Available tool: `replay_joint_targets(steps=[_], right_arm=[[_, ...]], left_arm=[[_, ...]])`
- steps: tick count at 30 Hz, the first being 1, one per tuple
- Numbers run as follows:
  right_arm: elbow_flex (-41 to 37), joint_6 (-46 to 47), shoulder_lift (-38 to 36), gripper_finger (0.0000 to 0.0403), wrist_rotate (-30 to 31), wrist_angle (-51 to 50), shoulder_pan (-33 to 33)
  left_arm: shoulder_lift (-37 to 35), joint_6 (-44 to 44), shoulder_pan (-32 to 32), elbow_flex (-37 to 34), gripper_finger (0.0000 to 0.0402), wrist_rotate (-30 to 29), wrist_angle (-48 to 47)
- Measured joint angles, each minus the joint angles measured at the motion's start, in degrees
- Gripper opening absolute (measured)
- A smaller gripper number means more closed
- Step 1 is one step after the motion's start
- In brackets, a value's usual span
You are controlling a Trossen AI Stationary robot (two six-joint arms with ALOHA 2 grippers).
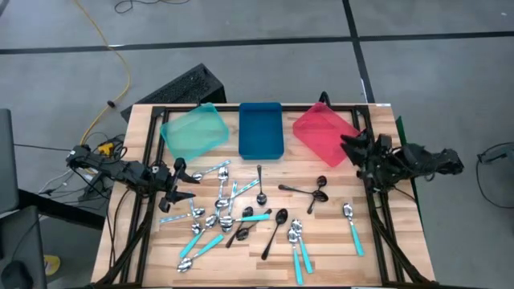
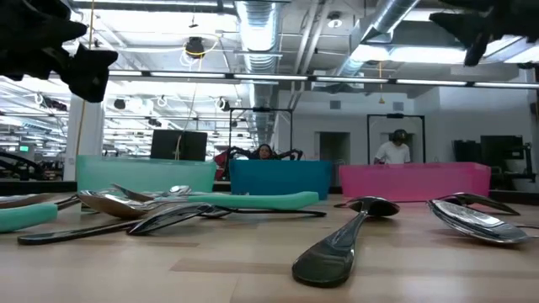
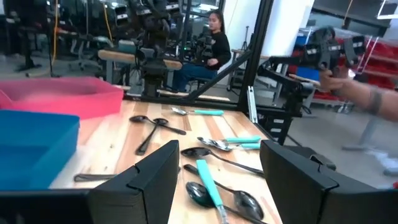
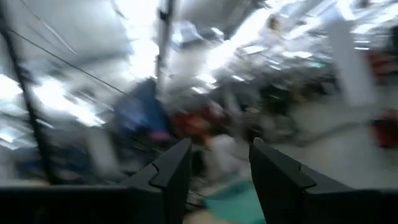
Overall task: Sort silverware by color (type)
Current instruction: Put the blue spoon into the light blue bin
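High view: your spoons lie scattered on the wood-slat tabletop, below 3 rectangular plastic trays: teal tray, blue tray, red tray. 3 kinds: teal-handled, all-black, silver with blue-and-white patterned handles; approx 20, piled too tight to count each. Left end effector sits at the pile's left edge, right end effector by the red tray.

Low view: a black spoon lies closest.

Wrist views: both end effectors' fingers parted, gripping nothing.
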Motion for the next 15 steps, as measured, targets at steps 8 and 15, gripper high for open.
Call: replay_joint_targets(steps=[8, 15], right_arm=[[24.02, 18.65, 18.27, 0.0185, 8.75, -44.29, 0.06], [37.53, 48.97, 36.84, 0.0185, -4.05, -84.48, -0.27]], left_arm=[[-0.02, -4.63, 0.04, -0.01, 0.0213, -18.08, 1.88], [-0.02, -5.85, 0.02, -0.01, 0.0213, -29.95, 1.75]])
